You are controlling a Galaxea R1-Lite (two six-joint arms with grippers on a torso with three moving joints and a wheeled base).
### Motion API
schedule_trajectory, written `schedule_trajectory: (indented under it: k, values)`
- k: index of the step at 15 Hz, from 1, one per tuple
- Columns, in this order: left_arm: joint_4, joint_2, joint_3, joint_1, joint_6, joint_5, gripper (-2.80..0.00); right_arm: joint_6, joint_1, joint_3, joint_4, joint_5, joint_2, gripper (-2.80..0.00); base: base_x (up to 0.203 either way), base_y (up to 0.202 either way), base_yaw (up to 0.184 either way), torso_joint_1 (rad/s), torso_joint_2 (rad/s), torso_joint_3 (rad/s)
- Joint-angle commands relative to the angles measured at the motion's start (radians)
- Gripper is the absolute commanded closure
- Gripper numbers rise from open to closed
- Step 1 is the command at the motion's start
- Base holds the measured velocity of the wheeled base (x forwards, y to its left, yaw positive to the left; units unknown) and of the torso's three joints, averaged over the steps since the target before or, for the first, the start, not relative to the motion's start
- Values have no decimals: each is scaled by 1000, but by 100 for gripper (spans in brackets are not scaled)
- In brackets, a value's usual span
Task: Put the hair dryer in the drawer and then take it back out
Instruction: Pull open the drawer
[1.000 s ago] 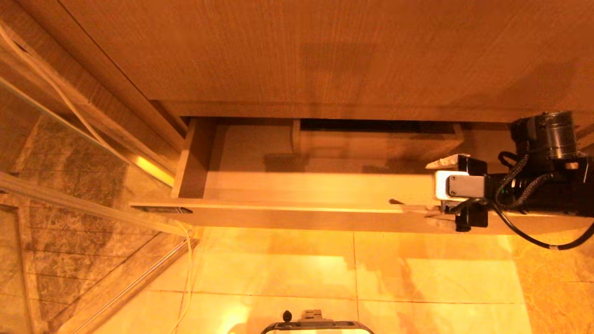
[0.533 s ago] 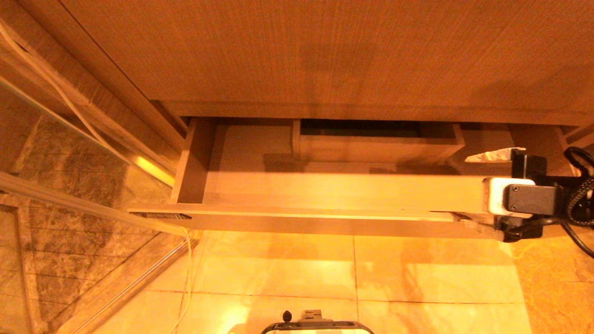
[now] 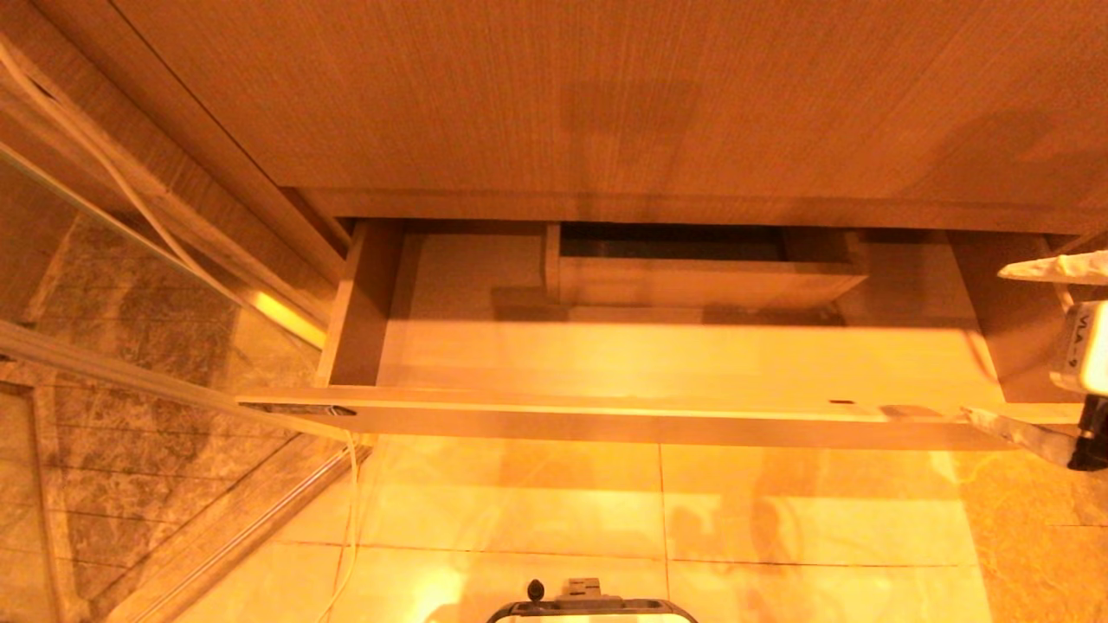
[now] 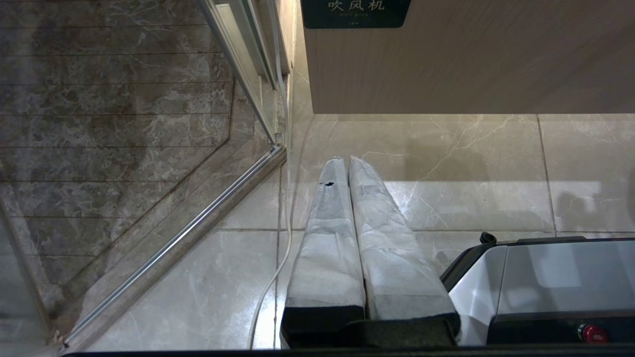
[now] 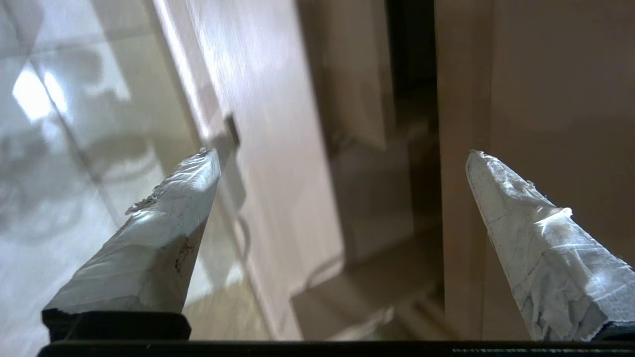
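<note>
The drawer [image 3: 606, 415] stands pulled out under the wood cabinet, a light wood tray with a boxed cutout [image 3: 701, 277] at its back; its inside shows nothing lying in it. The hair dryer is out of view. At the drawer's right end, by the picture's edge, my right gripper [image 3: 987, 346] is open and holds nothing. In the right wrist view the taped fingers [image 5: 163, 233] spread wide over the blurred drawer [image 5: 278, 124]. My left gripper [image 4: 347, 161] hangs parked over the floor, shut and empty, below the drawer front [image 4: 471, 64] with its dark label [image 4: 355, 12].
A glass shower partition with a metal rail [image 3: 130, 381] runs along the left, and a white cord [image 3: 351, 510] trails down beside it. The tall wood panel [image 3: 606, 95] overhangs the drawer. Glossy floor tiles [image 3: 692, 519] lie in front, with my base [image 3: 593, 606] at the near edge.
My right arm has drawn back to the right, from over the drawer's right part to the picture's edge, fingers still open. The drawer has slid a little further out; the left arm has not moved.
</note>
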Motion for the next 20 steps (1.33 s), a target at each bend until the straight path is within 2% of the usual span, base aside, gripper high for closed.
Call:
schedule_trajectory:
  k: [1,4,5,6,9,12,14,17,20]
  values:
    - [0,0,2,0,0,0,0,-14,-1,-12,48,-27,-49,-280,0,0,0,0,0,0]
    - [0,0,2,0,0,0,0,8,1,-28,106,-33,-49,-280,0,0,0,0,0,0]
    - [0,0,2,0,0,0,0,9,0,-41,103,-37,-47,-22,0,0,0,0,0,0]
    - [0,0,2,0,0,0,0,13,-1,-77,106,-42,-43,0,0,0,0,0,0,0]
    - [0,0,2,0,0,0,0,133,-4,-150,149,-52,-48,0,0,0,0,0,0,0]
    - [0,0,2,0,0,0,0,170,-6,-280,268,-105,-35,0,0,0,0,0,0,0]
    - [0,0,2,0,0,0,0,238,-11,-369,355,-139,-24,0,0,0,0,0,0,0]
    - [0,0,2,0,0,0,0,305,-25,-437,498,-159,-46,0,0,0,0,0,0,0]
    - [0,0,2,0,0,0,0,323,-25,-419,579,-158,-87,0,0,0,0,0,0,0]
